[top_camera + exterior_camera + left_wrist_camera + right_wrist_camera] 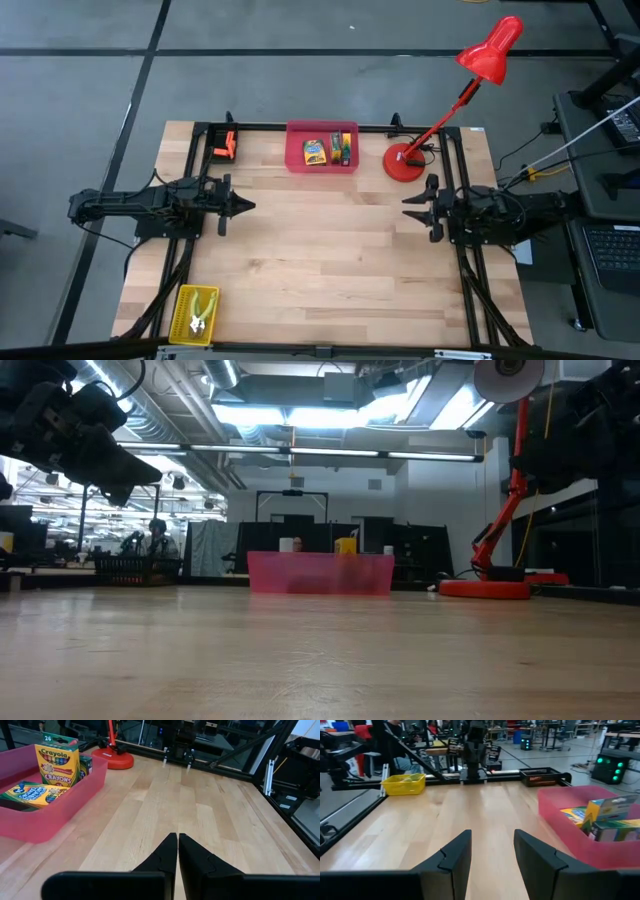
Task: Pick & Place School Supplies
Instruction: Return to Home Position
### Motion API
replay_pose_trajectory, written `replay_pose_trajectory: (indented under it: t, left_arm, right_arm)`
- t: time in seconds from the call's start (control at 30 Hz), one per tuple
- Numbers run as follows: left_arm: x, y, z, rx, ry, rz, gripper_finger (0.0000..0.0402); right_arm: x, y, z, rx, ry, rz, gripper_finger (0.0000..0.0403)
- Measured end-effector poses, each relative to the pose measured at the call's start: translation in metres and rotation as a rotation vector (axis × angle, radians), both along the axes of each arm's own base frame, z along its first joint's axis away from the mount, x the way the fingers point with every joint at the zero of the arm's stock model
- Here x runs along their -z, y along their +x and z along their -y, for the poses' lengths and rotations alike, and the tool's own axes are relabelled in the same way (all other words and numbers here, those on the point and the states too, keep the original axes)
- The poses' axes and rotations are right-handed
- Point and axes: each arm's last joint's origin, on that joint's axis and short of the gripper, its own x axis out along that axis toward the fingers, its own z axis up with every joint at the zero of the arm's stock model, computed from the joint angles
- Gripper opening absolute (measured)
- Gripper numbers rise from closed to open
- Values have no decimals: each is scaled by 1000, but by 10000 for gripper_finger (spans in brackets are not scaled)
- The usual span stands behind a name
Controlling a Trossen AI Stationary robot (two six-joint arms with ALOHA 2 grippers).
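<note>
From above, I see my arms at either side: the left tool [245,207] and the right tool [408,208] point at each other, well apart, over the worktop [330,270]. Crayon boxes [316,151] lie in a pink bin [322,168] at the far edge. At worktop level, the pink bin stands ahead. Past the left wrist, that tool's fingers are pressed together. Past the right wrist, they are spread.
</note>
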Motion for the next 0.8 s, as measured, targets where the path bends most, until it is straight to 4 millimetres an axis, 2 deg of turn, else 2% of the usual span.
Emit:
replay_pose_trajectory:
  t: [0.8]
  left_arm:
    - [0,0,0,0,0,0,8]
  right_arm:
    - [0,0,-2,-17,2,-4,153]
